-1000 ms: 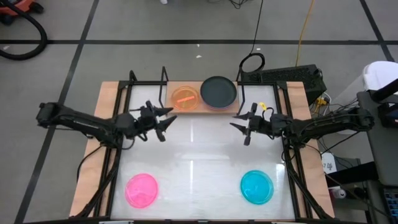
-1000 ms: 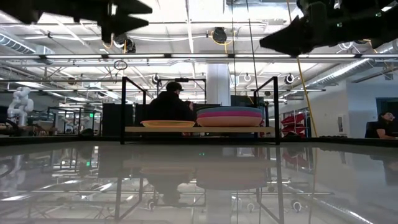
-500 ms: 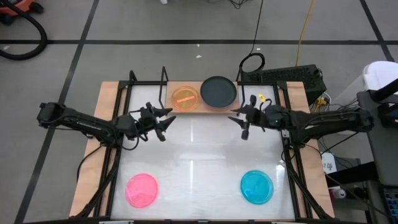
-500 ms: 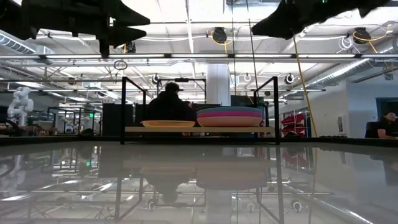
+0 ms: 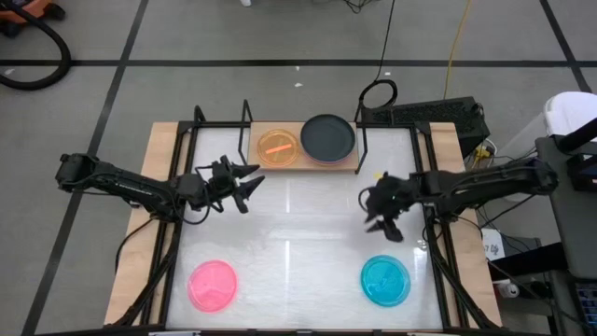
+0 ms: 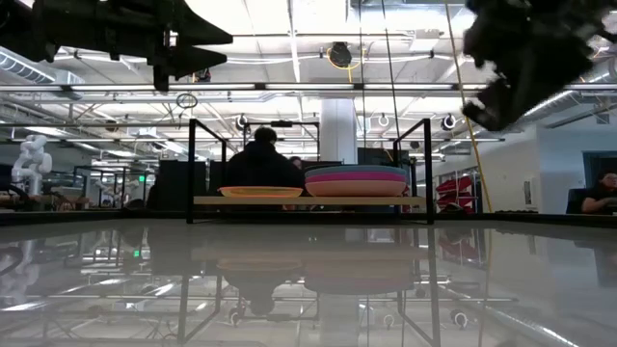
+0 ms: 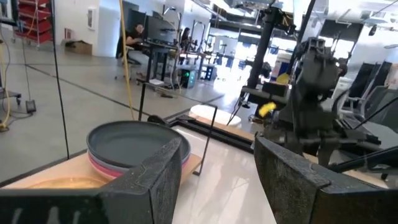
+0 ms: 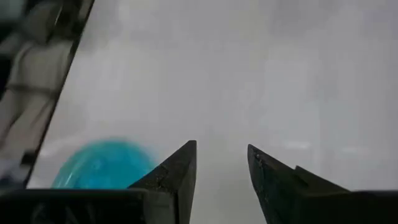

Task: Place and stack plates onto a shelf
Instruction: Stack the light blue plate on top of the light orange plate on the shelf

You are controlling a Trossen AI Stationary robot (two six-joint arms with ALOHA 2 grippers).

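On the wooden shelf point(image 5: 350, 164) at the table's far edge lies an orange plate point(image 5: 278, 147) and, to its right, a stack of plates topped by a black one point(image 5: 327, 137), with pink edges showing beneath point(image 6: 355, 179). A hot pink plate point(image 5: 213, 284) and a cyan plate point(image 5: 385, 280) lie flat near the table's near edge. My left gripper point(image 5: 248, 184) hovers open, left of centre, holding nothing. My right gripper point(image 5: 387, 227) is open, pointing down above the table, just beyond the cyan plate point(image 8: 99, 165).
Black wire uprights point(image 5: 246, 121) stand at the shelf's ends. The glossy white tabletop point(image 5: 298, 233) is bare between the plates. A person point(image 6: 260, 159) sits in the room behind the shelf. Cables and a black box point(image 5: 438, 117) lie beyond the table's far right corner.
My right gripper has swung from near the shelf toward the table's near edge and tipped downward, ending above the table just beyond the cyan plate. The left arm has kept still. No plate has moved.
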